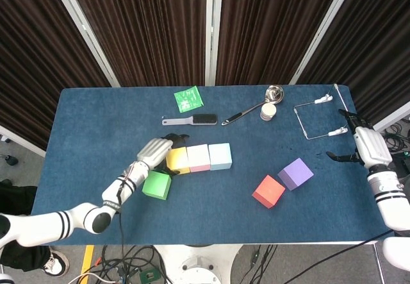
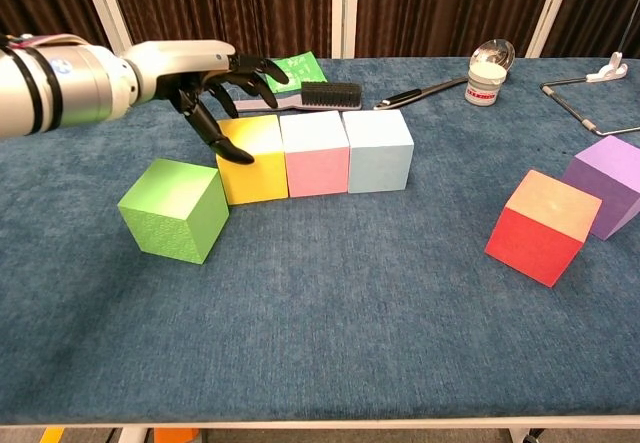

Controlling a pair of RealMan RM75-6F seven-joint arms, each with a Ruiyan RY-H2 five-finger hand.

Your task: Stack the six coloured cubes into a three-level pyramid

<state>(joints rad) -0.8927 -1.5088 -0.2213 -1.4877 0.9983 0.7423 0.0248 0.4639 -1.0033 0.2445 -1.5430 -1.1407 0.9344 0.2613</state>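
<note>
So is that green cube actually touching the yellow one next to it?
Cannot tell. In the chest view the green cube overlaps the yellow cube, hiding any gap; in the head view their corners look very close, but contact isn't plain.

No legible text, labels or numbers on any object, small markings too blurred to read

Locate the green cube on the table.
In both views the green cube sits left, in front of the yellow cube, beneath the left robot hand.
</note>
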